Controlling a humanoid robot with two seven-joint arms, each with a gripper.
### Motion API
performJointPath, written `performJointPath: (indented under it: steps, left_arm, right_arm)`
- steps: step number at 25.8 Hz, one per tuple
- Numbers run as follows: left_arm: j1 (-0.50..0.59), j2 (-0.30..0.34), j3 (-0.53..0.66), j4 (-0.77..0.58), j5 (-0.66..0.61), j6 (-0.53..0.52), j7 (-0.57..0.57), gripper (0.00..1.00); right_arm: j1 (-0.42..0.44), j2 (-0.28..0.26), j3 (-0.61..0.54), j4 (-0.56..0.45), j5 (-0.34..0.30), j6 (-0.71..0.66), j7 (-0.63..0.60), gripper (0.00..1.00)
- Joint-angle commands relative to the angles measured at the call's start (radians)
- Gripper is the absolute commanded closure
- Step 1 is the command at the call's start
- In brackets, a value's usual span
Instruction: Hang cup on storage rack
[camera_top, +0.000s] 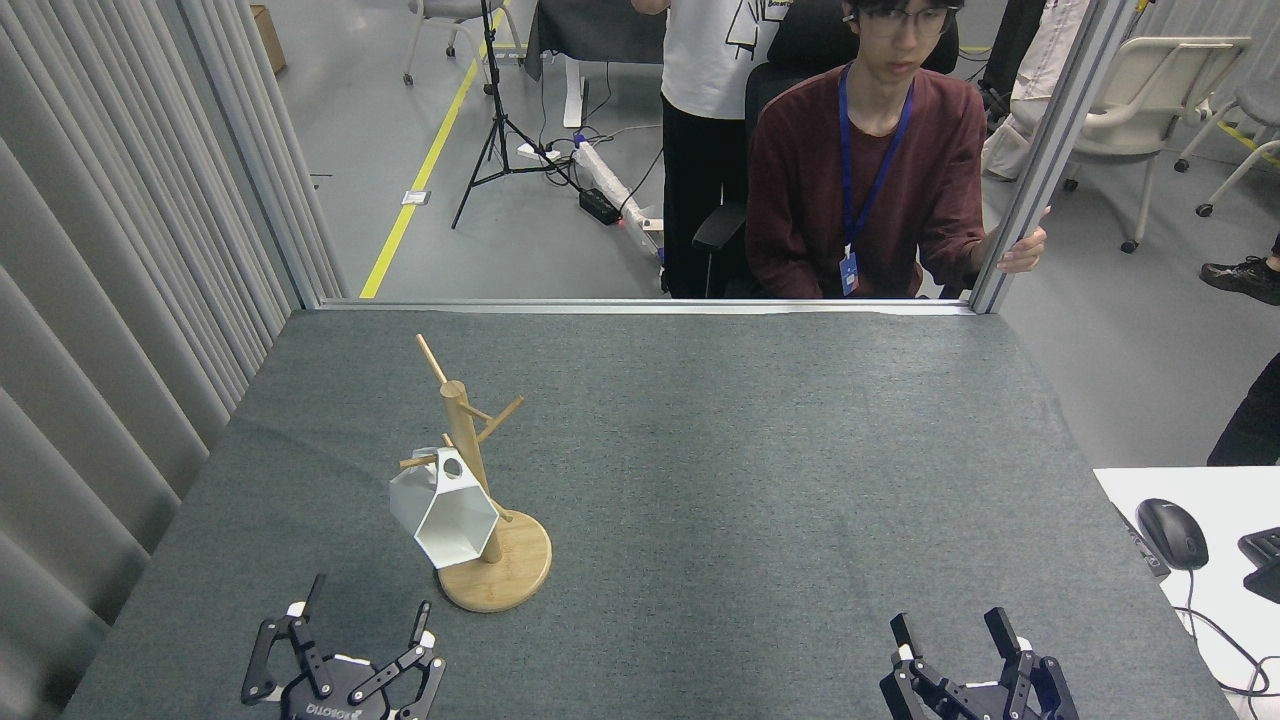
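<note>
A: Cup (446, 508) location?
B: Hung on storage rack (470, 470) by tab hole, threaded over a left-side peg; body tilted, hexagonal rim toward camera, low against the post above the disc base.

A: Gripper status?
B: Left gripper (345, 655) near table (760, 470) front edge, jaws spread, empty, well apart from cup. Right gripper (955, 650) low at right, jaws spread, empty.

A: Handling properties?
B: Judged rigid, thin-walled, light; glossy facets likely slippery, probably brittle. Rack likely light enough to tip.

A: Recommended hold, if regrasp needed?
B: Pinch across two opposite flat facets near rim. Avoid tab: small, occupied by peg.
</note>
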Motion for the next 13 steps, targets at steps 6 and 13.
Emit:
performJointPath:
  steps: [6, 13]
  left_arm:
    - [0.129, 0.071, 0.021, -0.056, 0.461, -0.089, -0.092, 0.00]
    - [0.129, 0.071, 0.015, -0.059, 0.474, -0.089, -0.135, 0.00]
  right_arm:
    - [0.102, -0.019, -0.044, -0.050, 0.023, 0.018, 0.004, 0.00]
    - [0.142, -0.039, -0.033, -0.078, 0.133, 0.076, 0.002, 0.00]
